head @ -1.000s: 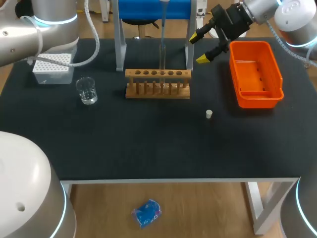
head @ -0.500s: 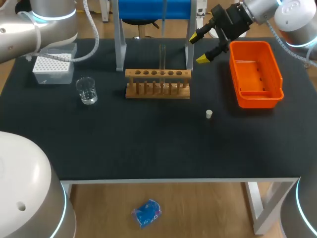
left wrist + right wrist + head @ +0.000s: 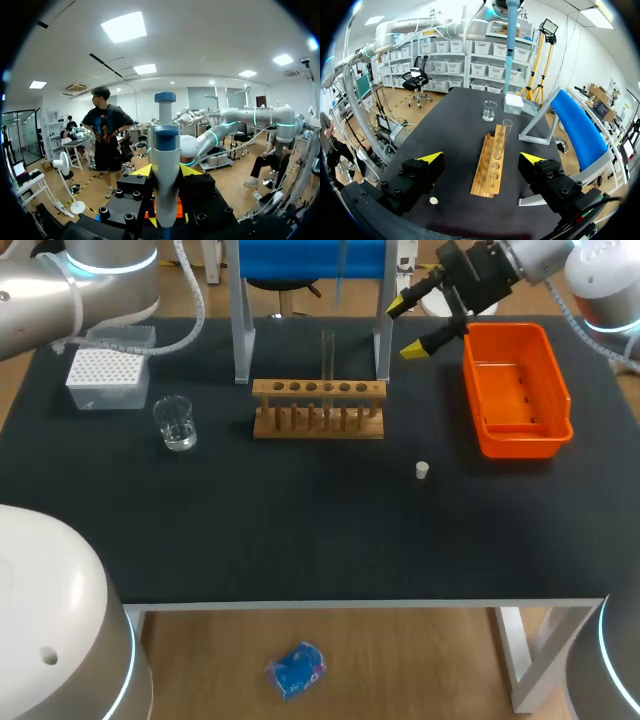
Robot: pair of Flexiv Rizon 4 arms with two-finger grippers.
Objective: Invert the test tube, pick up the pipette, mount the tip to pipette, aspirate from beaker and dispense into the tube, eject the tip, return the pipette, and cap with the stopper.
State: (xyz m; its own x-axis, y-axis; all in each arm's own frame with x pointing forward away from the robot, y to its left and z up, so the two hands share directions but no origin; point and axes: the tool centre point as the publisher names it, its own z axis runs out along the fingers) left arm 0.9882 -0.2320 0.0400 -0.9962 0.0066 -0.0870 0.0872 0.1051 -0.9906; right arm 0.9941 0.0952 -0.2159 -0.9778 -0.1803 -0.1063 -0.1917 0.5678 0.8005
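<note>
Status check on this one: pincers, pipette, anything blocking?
Left pincer shut on pipette. Right pincer open, empty, by the orange bin. Test tube upright in rack; stopper loose on table. No obstruction seen.

Pipette (image 3: 165, 165) lower end beyond the edge, left pincer (image 3: 166, 172) mostly behind it.

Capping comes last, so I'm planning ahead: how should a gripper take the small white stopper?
Likely from straight above, closing on the stopper's round sides: it sits short and alone on the table, free all round.
</note>
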